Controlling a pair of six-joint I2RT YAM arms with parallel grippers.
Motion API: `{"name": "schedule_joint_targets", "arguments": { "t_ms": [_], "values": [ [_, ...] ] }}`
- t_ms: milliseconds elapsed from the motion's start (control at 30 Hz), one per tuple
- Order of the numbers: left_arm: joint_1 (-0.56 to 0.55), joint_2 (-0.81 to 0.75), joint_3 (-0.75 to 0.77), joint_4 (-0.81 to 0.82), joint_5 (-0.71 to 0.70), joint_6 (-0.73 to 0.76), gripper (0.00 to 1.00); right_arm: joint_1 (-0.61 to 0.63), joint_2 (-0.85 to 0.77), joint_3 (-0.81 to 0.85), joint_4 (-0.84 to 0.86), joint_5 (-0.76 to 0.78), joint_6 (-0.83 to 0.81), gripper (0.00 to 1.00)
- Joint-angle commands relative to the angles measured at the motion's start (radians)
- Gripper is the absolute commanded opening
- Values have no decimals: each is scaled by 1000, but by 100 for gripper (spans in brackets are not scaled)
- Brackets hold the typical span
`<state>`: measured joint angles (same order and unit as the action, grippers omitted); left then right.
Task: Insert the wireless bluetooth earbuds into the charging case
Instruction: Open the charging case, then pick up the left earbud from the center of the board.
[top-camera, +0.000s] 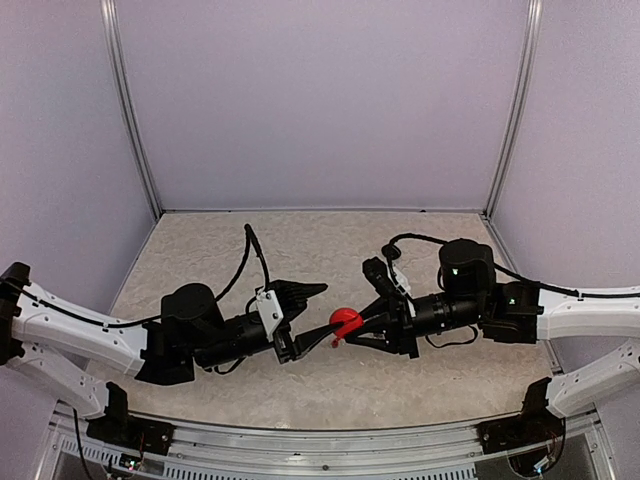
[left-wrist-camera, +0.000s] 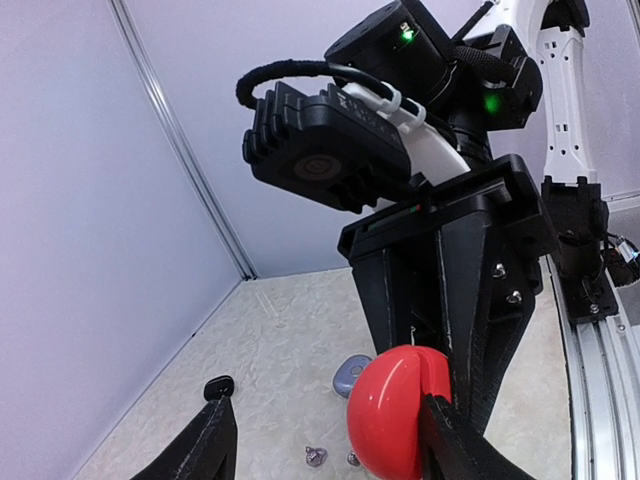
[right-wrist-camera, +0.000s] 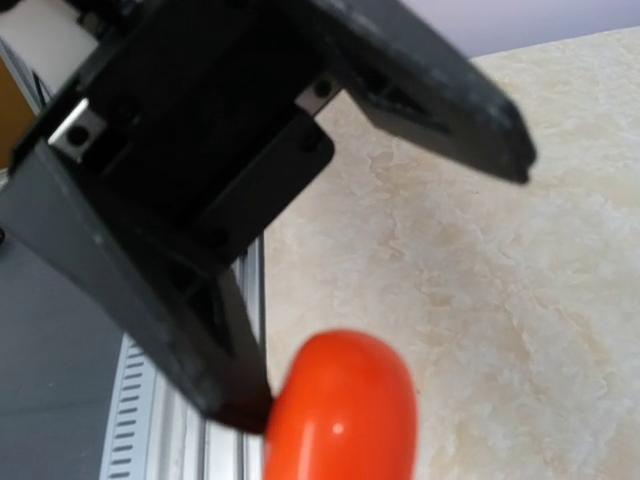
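Note:
My right gripper (top-camera: 362, 324) is shut on a red charging case (top-camera: 346, 322) and holds it above the table between the two arms. The case also shows in the left wrist view (left-wrist-camera: 398, 412), with a seam down its side, and in the right wrist view (right-wrist-camera: 345, 410). My left gripper (top-camera: 305, 320) is partly open. Its lower finger (left-wrist-camera: 452, 440) touches the red case. Two silver-grey earbuds (left-wrist-camera: 315, 456) lie on the table under the case. The red and black earbuds are not in view.
A grey-blue charging case (left-wrist-camera: 352, 372) lies on the table past the silver earbuds. A small black piece (left-wrist-camera: 218, 385) shows at my left fingertip. The metal rail (left-wrist-camera: 590, 380) runs along the near edge. Purple walls enclose the table.

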<state>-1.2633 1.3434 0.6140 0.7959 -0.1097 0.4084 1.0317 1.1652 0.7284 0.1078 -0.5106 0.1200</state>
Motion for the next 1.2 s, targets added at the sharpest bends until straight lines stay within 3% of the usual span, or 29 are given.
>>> {"name": "schedule_joint_targets", "arguments": {
  "t_ms": [0,867,1167],
  "values": [
    [26,-28,22,23,-61,4,62,14,-1,25,-22,-49,-13,2],
    [36,-49,7,5,-51,1,62,15,-28,1,-26,-42,-48,0],
    [60,-88,-23,-16,-59,-110,63,13,-61,-7,-40,-8,-95,0]
  ]
}}
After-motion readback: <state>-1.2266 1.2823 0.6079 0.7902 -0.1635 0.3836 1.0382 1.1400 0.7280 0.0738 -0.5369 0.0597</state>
